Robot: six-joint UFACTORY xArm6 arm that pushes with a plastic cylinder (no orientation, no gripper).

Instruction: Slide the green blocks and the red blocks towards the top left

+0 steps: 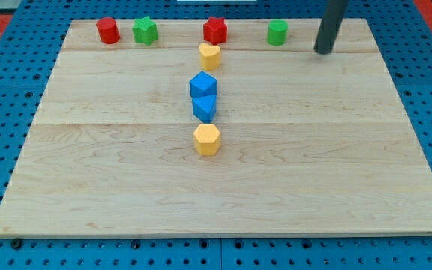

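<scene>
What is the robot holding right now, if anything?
Nothing. My tip touches no block; it stands apart, to the view's right of the green cylinder, near the board's top edge.

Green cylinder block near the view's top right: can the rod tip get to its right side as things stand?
Probably yes. My tip sits just to the view's right of the green cylinder block, with only bare wooden board between them; the red star block is on the far side.
</scene>
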